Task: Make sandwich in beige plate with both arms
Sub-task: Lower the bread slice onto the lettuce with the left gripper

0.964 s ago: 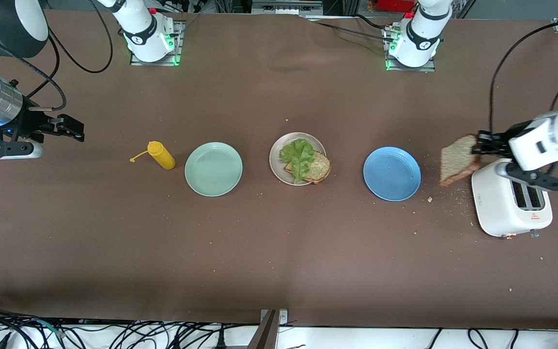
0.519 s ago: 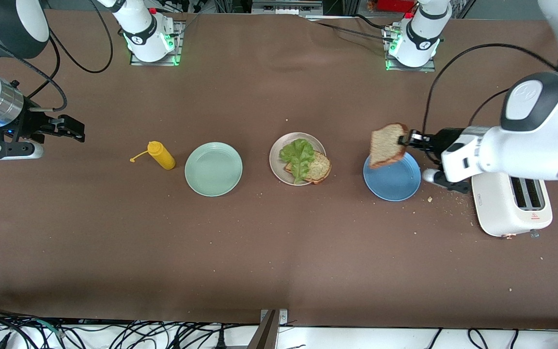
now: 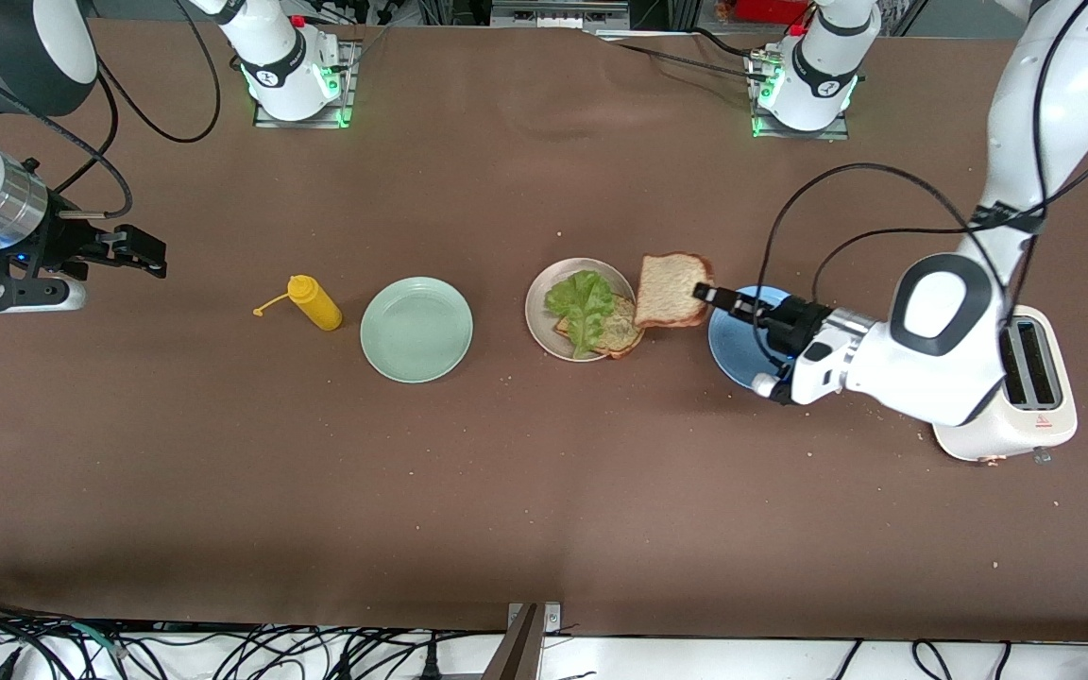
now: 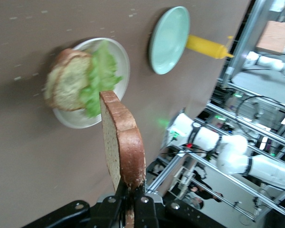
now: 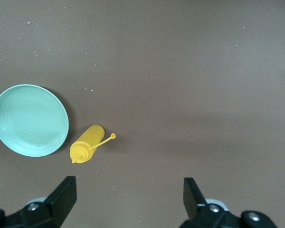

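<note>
Now the left gripper (image 3: 712, 297) is pinching a toast slice (image 3: 670, 289) by its crust, holding it over the table between the beige plate (image 3: 544, 283) and the blue plate (image 3: 731, 345). Lettuce (image 3: 582, 302) is lying on the bottom slice (image 3: 621, 329) there. The right gripper (image 3: 133, 250), fingers spread wide, is waiting over the table's right-arm end, near the mustard bottle (image 3: 314, 302).

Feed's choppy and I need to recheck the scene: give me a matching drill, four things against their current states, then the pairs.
Things:
1. held toast
2. lettuce
3. mint plate
4. right gripper

States:
A. holds nothing, beside the mustard bottle
B. open, waiting at the right arm's end of the table
C. lying on the toast in the beige plate
D. pinched by the left gripper, over the beige plate's edge

Pairs: 1-D, 2-C, 3-A, 4-B
</note>
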You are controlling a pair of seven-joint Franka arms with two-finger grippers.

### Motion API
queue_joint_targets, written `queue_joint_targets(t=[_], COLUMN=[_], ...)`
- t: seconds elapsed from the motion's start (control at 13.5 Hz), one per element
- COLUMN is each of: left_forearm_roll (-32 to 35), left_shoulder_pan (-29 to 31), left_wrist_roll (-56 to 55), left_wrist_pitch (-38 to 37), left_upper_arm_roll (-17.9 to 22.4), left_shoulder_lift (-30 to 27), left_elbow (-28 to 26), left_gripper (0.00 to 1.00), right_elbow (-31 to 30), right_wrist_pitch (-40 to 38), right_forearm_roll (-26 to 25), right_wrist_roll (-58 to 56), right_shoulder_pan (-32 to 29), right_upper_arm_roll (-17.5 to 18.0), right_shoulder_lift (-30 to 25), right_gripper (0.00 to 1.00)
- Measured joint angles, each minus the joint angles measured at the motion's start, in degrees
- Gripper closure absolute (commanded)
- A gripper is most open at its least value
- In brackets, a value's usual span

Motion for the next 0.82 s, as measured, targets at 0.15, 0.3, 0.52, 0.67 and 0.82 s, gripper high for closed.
queue_joint_targets(t=[0.15, 0.3, 0.52, 0.67, 0.82], left_forearm_roll=[-3.3, -5.9, -12.5, -15.9, -16.4], left_shoulder_pan=[-1.8, -3.0, -3.4, -3.5, -3.4], left_wrist_roll=[3.5, 7.5, 17.0, 23.6, 27.8], left_wrist_pitch=[4.1, 8.3, 13.7, 15.1, 15.3], left_upper_arm_roll=[0.0, 0.0, 0.0, 0.2, 0.8], left_shoulder_lift=[2.2, 3.5, 5.2, 5.9, 6.6], left_elbow=[-0.6, -2.6, -7.7, -10.7, -11.7], left_gripper=[1.0, 1.0, 1.0, 1.0, 1.0], right_elbow=[0.0, 0.0, 0.0, 0.0, 0.0], right_wrist_pitch=[0.0, 0.0, 0.0, 0.0, 0.0], right_forearm_roll=[0.0, 0.0, 0.0, 0.0, 0.0], right_wrist_roll=[0.0, 0.0, 0.0, 0.0, 0.0], right_shoulder_pan=[0.0, 0.0, 0.0, 0.1, 0.3], right_upper_arm_roll=[0.0, 0.0, 0.0, 0.0, 0.0], right_shoulder_lift=[0.0, 0.0, 0.0, 0.0, 0.0], right_gripper=[0.0, 0.0, 0.0, 0.0, 0.0])
